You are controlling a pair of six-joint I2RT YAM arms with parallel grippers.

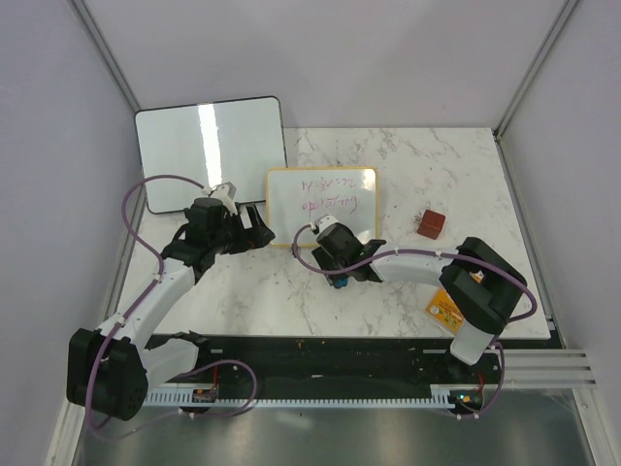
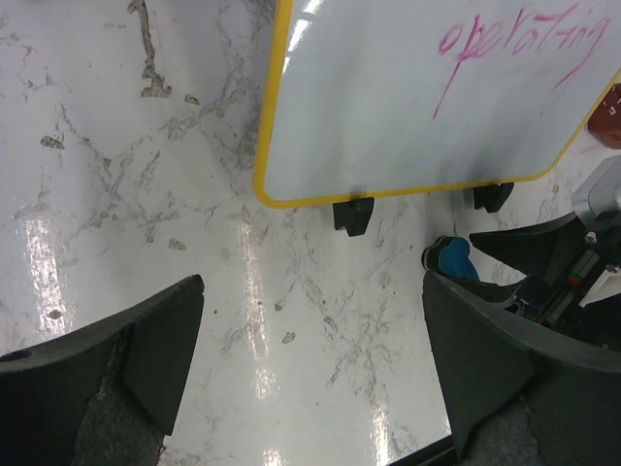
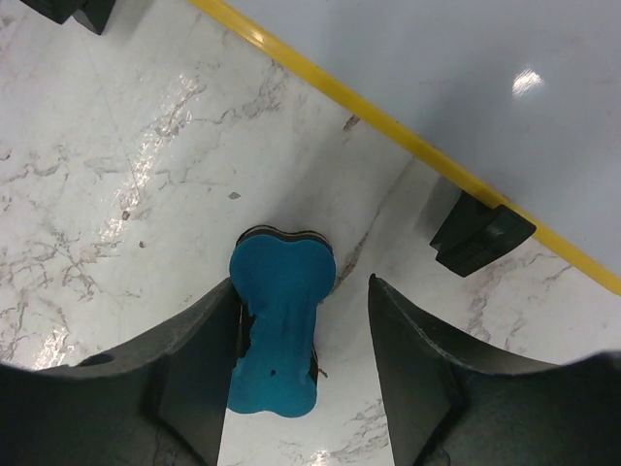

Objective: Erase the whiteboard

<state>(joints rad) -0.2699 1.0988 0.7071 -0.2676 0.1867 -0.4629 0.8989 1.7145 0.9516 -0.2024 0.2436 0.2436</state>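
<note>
Marble counter [image 1: 437, 165], pale walls on 3 sides. The whiteboard [image 1: 321, 206] sits mid-counter, yellow-framed, on small black feet [image 3: 480, 233], just in front of both arms. Progress check: 2 lines of pink handwriting [image 1: 330, 194] are on its middle, no wiped patch anywhere. So 0 erasing done, as far as these views show.

Right gripper [image 3: 301, 291] is low over the blue eraser [image 3: 279, 340], which lies flat on the counter just beside the board's near edge. Jaws straddle it at medium width: 1 finger is against the eraser's side, while the other has a clear gap. Not a grip yet, imo.

Left gripper [image 2: 312, 301] hangs over bare marble near the board's near-left corner, jaws spread wide, nothing between them. Prob. placed to steady the frame, but that's a guess.

Left to do: clamp the eraser, lift it, get it onto the board, and rub out both lines. Basically the whole job.

Also around: a bigger blank board [image 1: 209, 152] back-left and a small reddish-brown block [image 1: 432, 223] off to the right. Neither is involved.
</note>
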